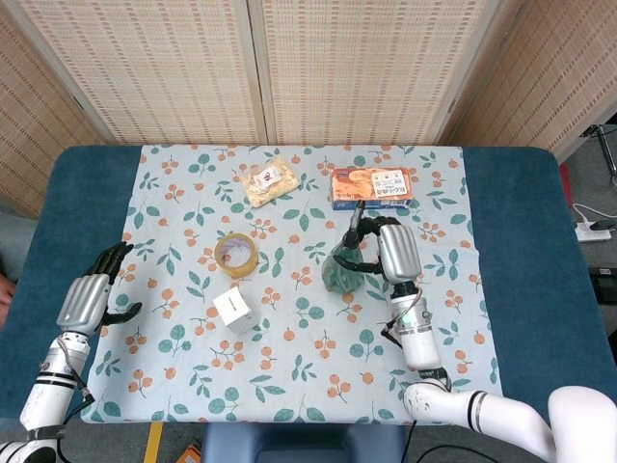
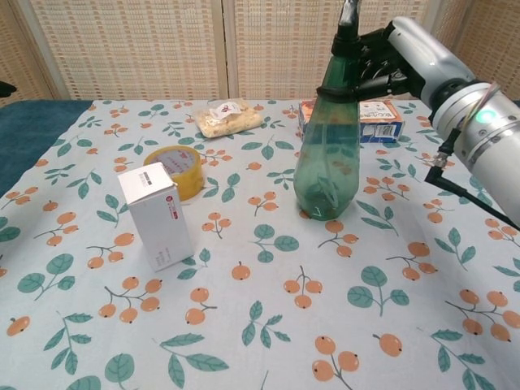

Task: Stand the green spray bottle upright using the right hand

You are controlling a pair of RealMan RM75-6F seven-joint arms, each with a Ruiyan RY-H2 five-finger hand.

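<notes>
Landmark: the roll of yellow tape (image 2: 174,170), lying flat on the floral tablecloth (image 2: 244,325).

Nearest the robot, the left hand (image 1: 90,294) rests at the cloth's left border, left of the tape and well apart from it. Its fingers are spread apart and hold nothing.

The white box (image 2: 156,215) stands upright just in front of the tape, on the robot's side, close to it.

The green spray bottle (image 2: 329,158) stands upright on its base, to the right of the tape and well apart from it. Its base is in contact with the cloth. In the chest view the bottle appears vertical.

The right hand (image 2: 400,58) is at the bottle's upper section. Its dark fingers (image 2: 363,69) wrap the neck below the spray head, holding the bottle.

Beyond the tape lies a clear bag of snacks (image 2: 227,117). Right of that bag, behind the bottle, lies an orange and blue flat box (image 2: 380,120).
</notes>
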